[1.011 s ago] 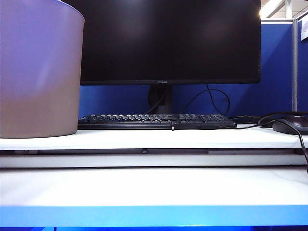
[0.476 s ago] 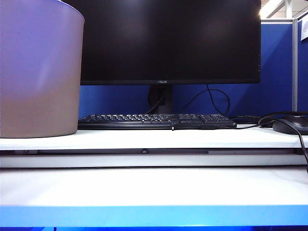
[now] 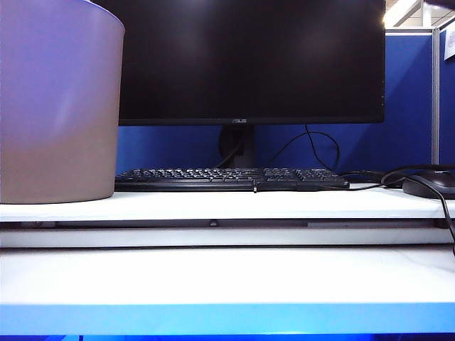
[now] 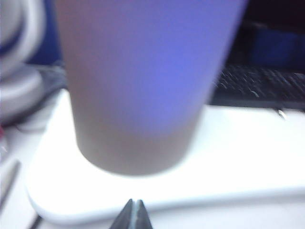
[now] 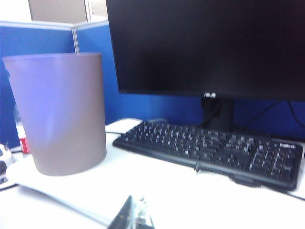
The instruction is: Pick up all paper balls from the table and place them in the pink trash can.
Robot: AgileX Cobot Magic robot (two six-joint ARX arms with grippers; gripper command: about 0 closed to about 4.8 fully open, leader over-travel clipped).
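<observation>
Blue partition panels (image 3: 409, 99) back a white tabletop (image 3: 227, 273) with a blue front edge. Pink trash can (image 3: 57, 106): upright at 9 o'clock in the exterior view, on the raised white shelf, its inside hidden. Black monitor (image 3: 249, 57): at 12 o'clock, screen dark, "ASUS" on the lower bezel. Black keyboard (image 3: 231, 179): just below the monitor, a small logo at its corner too blurred to read. Black mouse (image 3: 430, 183): at 3 o'clock, cabled. Left hand (image 4: 134, 214): tips pressed together, empty, close before the trash can. Right hand (image 5: 133, 214): tips together, empty, facing the can and keyboard.
</observation>
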